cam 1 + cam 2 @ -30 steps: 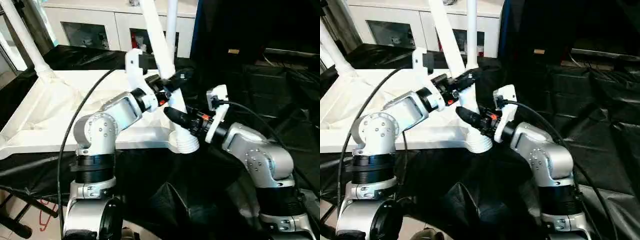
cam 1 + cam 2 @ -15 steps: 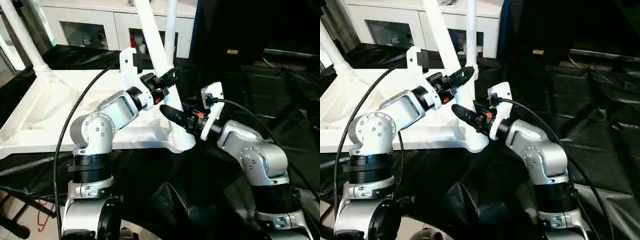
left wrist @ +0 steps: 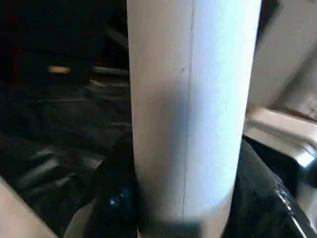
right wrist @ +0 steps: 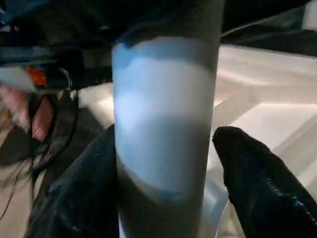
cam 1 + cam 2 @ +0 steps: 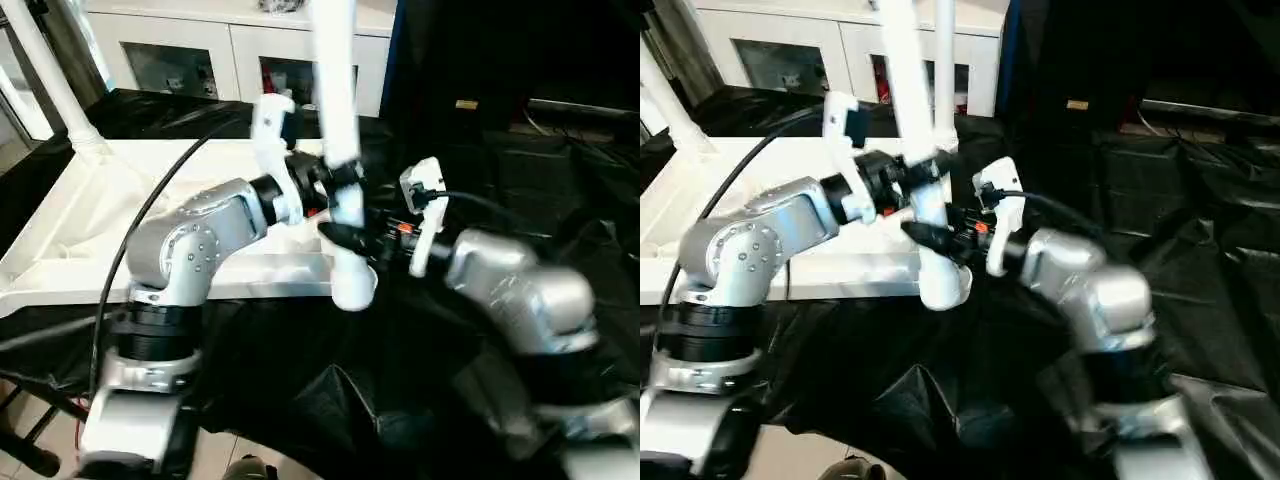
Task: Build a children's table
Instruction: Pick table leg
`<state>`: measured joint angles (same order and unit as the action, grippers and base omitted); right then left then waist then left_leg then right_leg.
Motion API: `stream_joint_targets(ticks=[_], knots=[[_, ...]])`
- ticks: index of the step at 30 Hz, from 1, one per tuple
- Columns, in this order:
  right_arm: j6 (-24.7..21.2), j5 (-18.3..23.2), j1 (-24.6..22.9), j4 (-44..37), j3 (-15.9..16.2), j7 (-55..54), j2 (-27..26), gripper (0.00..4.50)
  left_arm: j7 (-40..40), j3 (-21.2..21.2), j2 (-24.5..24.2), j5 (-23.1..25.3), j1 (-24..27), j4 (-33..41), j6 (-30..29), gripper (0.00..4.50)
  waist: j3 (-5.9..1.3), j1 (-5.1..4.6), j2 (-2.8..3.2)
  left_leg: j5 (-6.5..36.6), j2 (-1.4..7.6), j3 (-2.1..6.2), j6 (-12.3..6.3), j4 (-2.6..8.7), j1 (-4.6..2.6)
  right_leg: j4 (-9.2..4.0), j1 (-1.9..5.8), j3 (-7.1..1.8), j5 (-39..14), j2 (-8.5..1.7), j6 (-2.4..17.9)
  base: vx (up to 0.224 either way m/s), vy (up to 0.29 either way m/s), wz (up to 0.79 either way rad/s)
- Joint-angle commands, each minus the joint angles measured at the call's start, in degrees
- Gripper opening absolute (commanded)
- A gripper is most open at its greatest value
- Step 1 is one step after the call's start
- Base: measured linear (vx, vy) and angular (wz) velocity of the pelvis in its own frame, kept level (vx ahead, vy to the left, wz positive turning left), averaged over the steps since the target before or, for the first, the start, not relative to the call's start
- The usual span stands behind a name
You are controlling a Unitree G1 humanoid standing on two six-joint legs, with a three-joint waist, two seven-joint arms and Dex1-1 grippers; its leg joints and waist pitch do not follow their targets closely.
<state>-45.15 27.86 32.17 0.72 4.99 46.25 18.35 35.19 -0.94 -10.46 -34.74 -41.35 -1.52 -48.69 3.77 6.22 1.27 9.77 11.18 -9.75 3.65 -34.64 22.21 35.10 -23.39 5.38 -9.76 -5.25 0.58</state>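
The white plastic rectangular tabletop [image 5: 120,215] lies underside-up on the black cloth [image 5: 520,180], so its rounded corner sockets face upward to take legs, and the long white tapered tube leg [image 5: 338,130] stands nearly upright over the near corner socket [image 5: 350,285] of that tabletop. The left gripper [image 5: 338,185] pinches this leg above the socket, seemingly to steady it, while the right gripper [image 5: 345,238] has its fingers spread around it just below, one finger clear of the tube. I count one tabletop and three legs: this one, one behind it [image 5: 943,60] and one at the far left corner [image 5: 45,75].

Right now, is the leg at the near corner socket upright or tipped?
Nearly upright: the leg rises almost straight, its lower end free of the near corner socket, leaning only slightly; both claws flank it.
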Motion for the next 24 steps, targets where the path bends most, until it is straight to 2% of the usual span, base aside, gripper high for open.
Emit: stream_joint_targets(ticks=[1, 6, 11, 17, 19, 22, 24], knots=[[-5.6, 3.0, 1.6, 0.1, -1.1, 3.6, 3.4, 3.16, 5.4, 0.1, -1.8, -2.0, -2.3, -0.6, -0.9, 1.84, -4.82, 0.01, -0.79, 7.0, 1.37, 0.11, -1.08, 3.64, -0.91, -3.73, 3.63, -2.91, -10.2, -2.81, 9.4, 0.0, 0.0, 0.0], [-7.7, 5.5, 2.9, 0.6, -1.1, 7.1, 5.2, 3.16, 11.8, 0.1, -3.6, -5.6, -3.6, -1.2, -2.3, 1.84, -4.81, 0.09, -0.98, 6.7, 1.28, 0.06, -1.26, 3.52, -0.72, -3.64, 3.71, -2.85, -10.8, -2.99, 10.3, 0.0, 0.0, 0.0], [-5.7, 3.4, 2.6, -0.3, 3.0, 11.6, 8.4, 3.16, 16.4, 1.7, -5.2, -5.7, -4.6, -2.3, -1.8, 1.84, -4.81, 0.13, -1.04, 6.8, 1.4, 0.0, -0.93, 3.49, -0.85, -3.62, 3.6, -2.94, -11.4, -2.91, 10.2, 0.0, 0.0, 0.0], [-7.9, 4.2, 2.4, -0.9, 5.2, 12.9, 9.9, 3.16, 18.8, 2.0, -5.8, -6.1, -5.0, -2.9, -1.7, 1.84, -4.88, 0.19, -1.11, 6.5, 1.43, 0.02, -0.9, 3.42, -0.86, -3.5, 3.63, -2.97, -11.1, -2.95, 10.6, 0.0, 0.0, 0.0], [-7.9, 4.0, 2.5, -0.5, 5.5, 12.7, 9.8, 2.78, 18.9, 1.8, -5.7, -6.4, -5.2, -3.0, -1.9, 1.84, -4.92, 0.24, -1.12, 6.4, 1.44, 0.01, -0.99, 3.37, -0.85, -3.44, 3.62, -2.95, -10.9, -2.98, 10.9, 0.0, 0.0, 0.0], [-7.3, 3.5, 2.6, 0.3, 5.8, 12.5, 9.5, 2.72, 19.0, 1.3, -5.5, -6.8, -5.4, -3.3, -1.9, 1.84, -4.92, 0.23, -1.17, 6.3, 1.39, 0.01, -1.14, 3.34, -0.8, -3.41, 3.65, -2.92, -10.7, -2.92, 10.9, 0.0, 0.0, 0.0], [-6.7, 3.1, 2.7, 1.0, 5.7, 12.0, 9.1, 2.44, 18.9, 1.2, -5.4, -6.6, -5.7, -3.7, -1.7, 1.84, -4.94, 0.23, -1.25, 6.3, 1.41, 0.0, -1.08, 3.34, -0.81, -3.43, 3.64, -2.92, -10.9, -2.95, 10.9, 0.0, 0.0, 0.0]])
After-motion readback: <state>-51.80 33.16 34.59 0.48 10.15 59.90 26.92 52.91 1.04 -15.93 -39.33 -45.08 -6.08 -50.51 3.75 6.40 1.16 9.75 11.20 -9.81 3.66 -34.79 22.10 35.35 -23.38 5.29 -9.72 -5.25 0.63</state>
